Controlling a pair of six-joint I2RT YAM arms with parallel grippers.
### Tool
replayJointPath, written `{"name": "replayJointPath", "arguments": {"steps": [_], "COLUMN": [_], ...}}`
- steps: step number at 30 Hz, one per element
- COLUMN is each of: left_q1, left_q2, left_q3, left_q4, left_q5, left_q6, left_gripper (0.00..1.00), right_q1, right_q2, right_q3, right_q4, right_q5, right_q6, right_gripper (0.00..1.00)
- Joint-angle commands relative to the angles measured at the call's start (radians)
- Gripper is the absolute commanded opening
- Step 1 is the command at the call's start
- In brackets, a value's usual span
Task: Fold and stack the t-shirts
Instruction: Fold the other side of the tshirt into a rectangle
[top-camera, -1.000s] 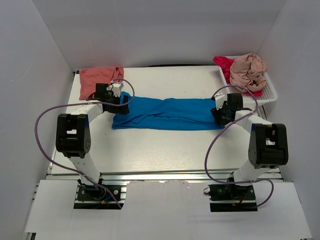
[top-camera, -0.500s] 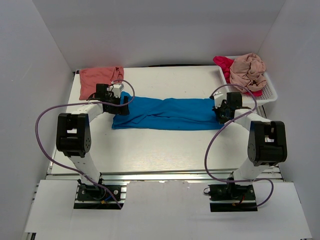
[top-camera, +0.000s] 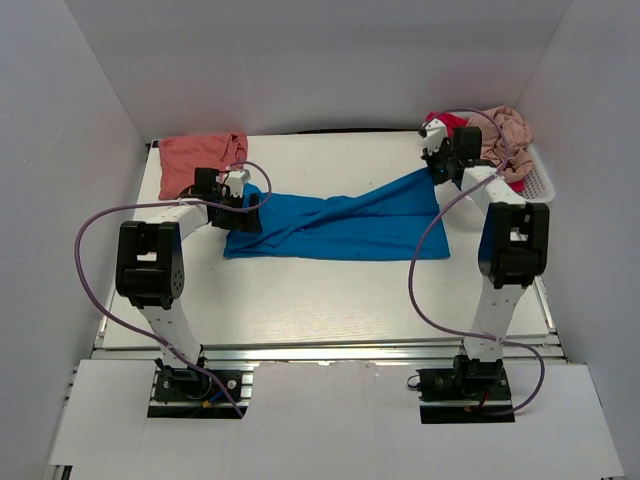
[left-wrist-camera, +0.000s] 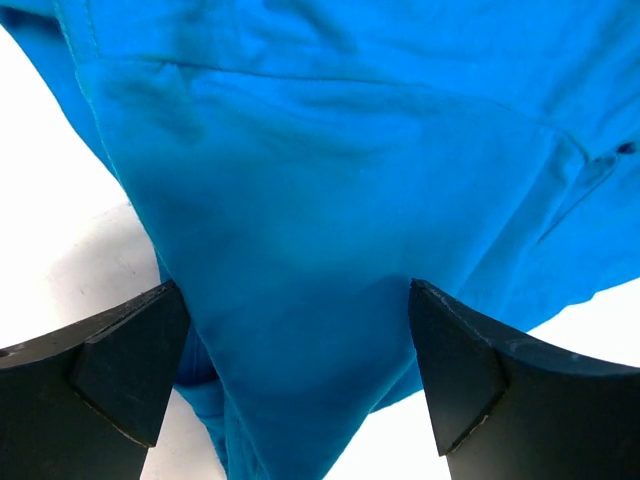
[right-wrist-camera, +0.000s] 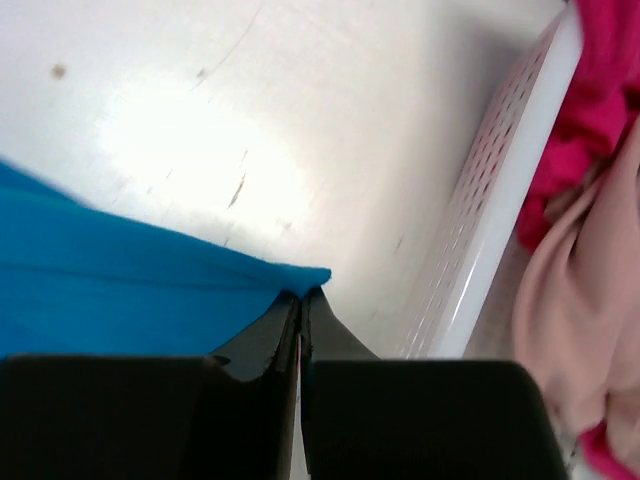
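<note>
No text, label, brand, number or sign can be read in any of the three views.

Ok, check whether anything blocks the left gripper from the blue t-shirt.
Nothing visible does. The left gripper is open, its fingers straddling a fold of the blue t-shirt. The right gripper is shut on the shirt's corner.
</note>
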Motion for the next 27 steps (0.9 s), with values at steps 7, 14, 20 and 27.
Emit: {"name": "replayJointPath", "arguments": {"steps": [7, 14, 20, 27], "left_q1": [0.000, -0.001, -0.004, -0.007], "left_q2": [-0.027, 0.022, 0.014, 0.025], "left_q3": [0.019, 0.049, 0.040, 0.045], "left_q4": [-0.008, -0.030, -0.033, -0.037], "left_q5": [0.013, 0.042, 0.033, 0.031], "left_q6": [0.010, -0.002, 0.004, 0.007], "left_gripper": [0.98, 0.98, 0.98, 0.98], "right_q1": [-0.005, -0.007, -0.007, -0.007], "right_q2": [0.143, 0.155, 0.236, 0.219], "right_q3": [0.189, 0.281, 0.491, 0.471], "right_q4": [0.052, 0.054, 0.023, 0.030], "right_q5": [0.000, 0.000, 0.012, -0.020], "right_q6": [0.010, 0.011, -0.001, 0.022], "right_gripper": [0.00, 0.00, 0.00, 0.00]}}
